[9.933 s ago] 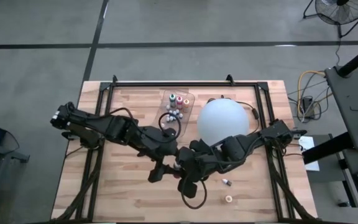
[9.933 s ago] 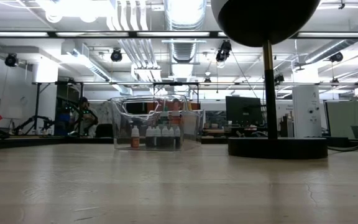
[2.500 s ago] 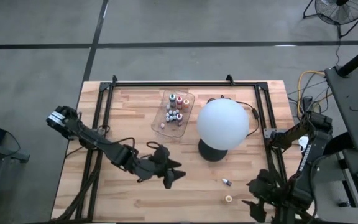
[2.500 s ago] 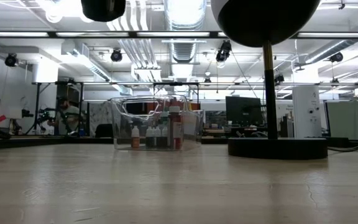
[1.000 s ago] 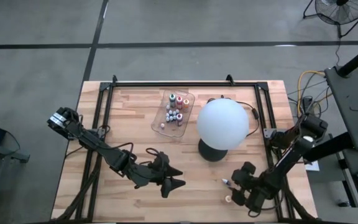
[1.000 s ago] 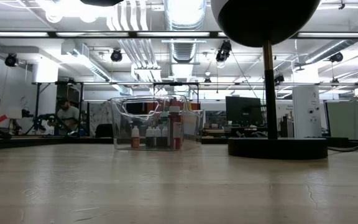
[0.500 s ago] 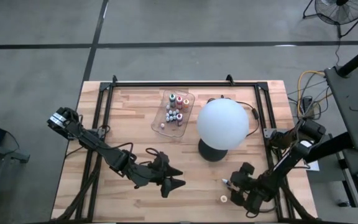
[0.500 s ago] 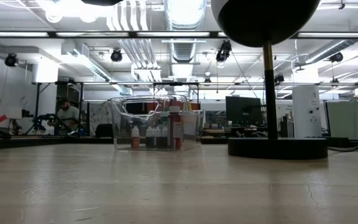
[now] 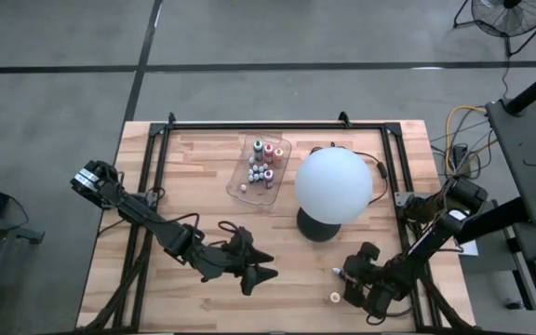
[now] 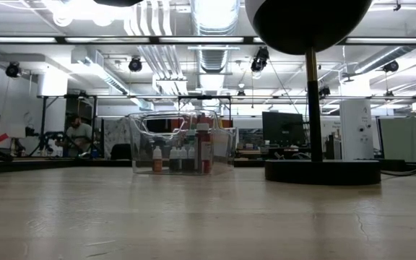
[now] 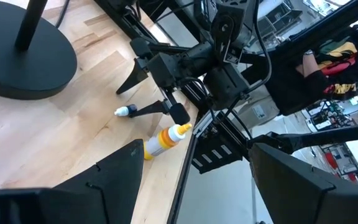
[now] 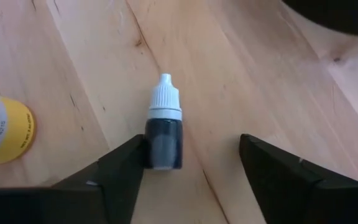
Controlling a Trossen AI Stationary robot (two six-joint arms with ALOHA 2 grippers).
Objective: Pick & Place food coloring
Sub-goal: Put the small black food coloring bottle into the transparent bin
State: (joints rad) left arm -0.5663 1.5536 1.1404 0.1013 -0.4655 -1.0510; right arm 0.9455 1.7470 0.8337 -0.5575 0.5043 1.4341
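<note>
Your right gripper (image 12: pixel 188 162) is straddling the dark dropper bottle (image 12: pixel 163 130) near the bench's (image 9: pixel 194 186) right front corner, its jaws standing apart, not gripping.

The surface (image 9: pixel 203 186) is viewed from overhead and level from its edge, while the dark bottle (image 12: pixel 163 140) is shown closely by only the right wrist view.
</note>
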